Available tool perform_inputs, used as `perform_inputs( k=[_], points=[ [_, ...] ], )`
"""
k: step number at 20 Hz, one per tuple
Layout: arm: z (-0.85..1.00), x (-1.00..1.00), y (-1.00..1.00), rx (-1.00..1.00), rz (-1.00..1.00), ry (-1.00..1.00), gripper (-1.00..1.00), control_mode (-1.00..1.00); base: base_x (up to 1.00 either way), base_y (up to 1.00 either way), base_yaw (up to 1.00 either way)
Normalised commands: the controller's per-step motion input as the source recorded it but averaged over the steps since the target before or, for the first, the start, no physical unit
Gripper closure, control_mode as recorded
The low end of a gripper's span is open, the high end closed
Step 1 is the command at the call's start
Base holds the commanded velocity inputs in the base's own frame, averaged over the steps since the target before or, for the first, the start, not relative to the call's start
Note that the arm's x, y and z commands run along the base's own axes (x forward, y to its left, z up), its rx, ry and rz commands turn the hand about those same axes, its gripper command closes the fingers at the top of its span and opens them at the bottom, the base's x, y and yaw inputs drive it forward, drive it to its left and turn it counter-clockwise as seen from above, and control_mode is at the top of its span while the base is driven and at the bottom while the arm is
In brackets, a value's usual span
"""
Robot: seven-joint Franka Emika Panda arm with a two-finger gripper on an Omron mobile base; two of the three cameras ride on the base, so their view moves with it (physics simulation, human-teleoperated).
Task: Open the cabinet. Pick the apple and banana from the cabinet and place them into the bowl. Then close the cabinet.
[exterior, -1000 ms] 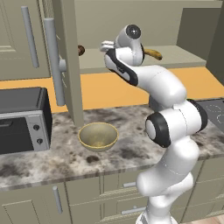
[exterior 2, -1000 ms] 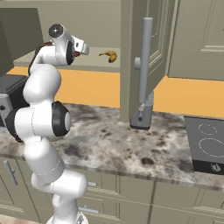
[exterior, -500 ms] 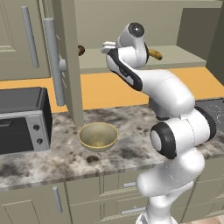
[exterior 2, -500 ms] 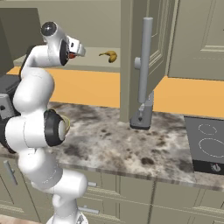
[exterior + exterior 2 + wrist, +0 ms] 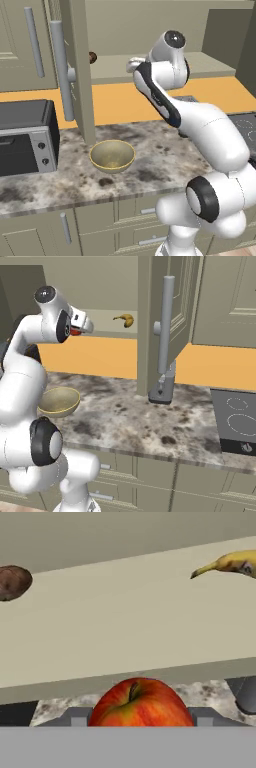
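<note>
The cabinet [image 5: 165, 316] is seen with both doors swung open. The banana [image 5: 231, 563], yellow with brown marks, is lying on its shelf, to the right. The red apple [image 5: 141, 703] is seen just in front of the shelf edge, stem up. The golden bowl [image 5: 112, 156] is placed upright on the counter below.

Counting one apple [image 5: 141, 703], one banana [image 5: 230, 563], one brown round thing [image 5: 13, 582] sitting on the shelf, one bowl [image 5: 112, 155], one toaster oven [image 5: 25, 136] on the counter, and two open cabinet doors [image 5: 77, 65] hanging with one bar handle [image 5: 165, 323] each.
</note>
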Motion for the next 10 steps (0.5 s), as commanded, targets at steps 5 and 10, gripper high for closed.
perform_inputs(
  k=[5,10],
  points=[
    [-0.43,-1.00,-0.10,0.00,0.05,0.39,1.00,-1.00,0.00,0.00,0.00],
    [-0.99,-0.95,0.04,0.00,0.17,0.37,1.00,-1.00,0.00,0.00,0.00]
  ],
)
